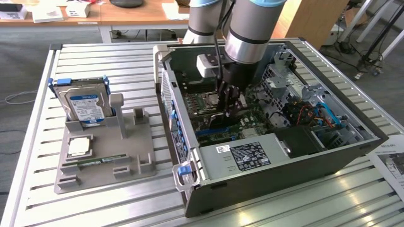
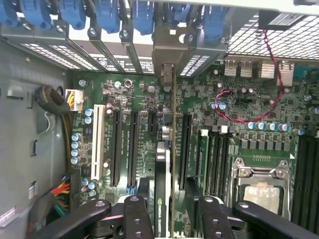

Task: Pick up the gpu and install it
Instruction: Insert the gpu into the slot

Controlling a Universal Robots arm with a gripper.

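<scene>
The gpu (image 2: 162,164) stands edge-on in a slot of the green motherboard (image 2: 139,99), its metal end bracket (image 2: 167,74) against the case's rear slots. My gripper (image 2: 174,211) is open just above the card, one black finger (image 2: 137,216) on each side of it and neither touching. In the exterior view the gripper (image 1: 228,109) reaches down into the open computer case (image 1: 284,161), over the motherboard's middle.
A grey holder (image 1: 104,156) on the exterior view's left carries a silver hard drive (image 1: 85,104), a processor chip (image 1: 79,146) and a green memory stick (image 1: 94,161). Blue latches (image 2: 99,15), cables (image 2: 55,99) and the processor socket (image 2: 261,191) surround the slot. A paper sheet (image 1: 391,163) lies at the right.
</scene>
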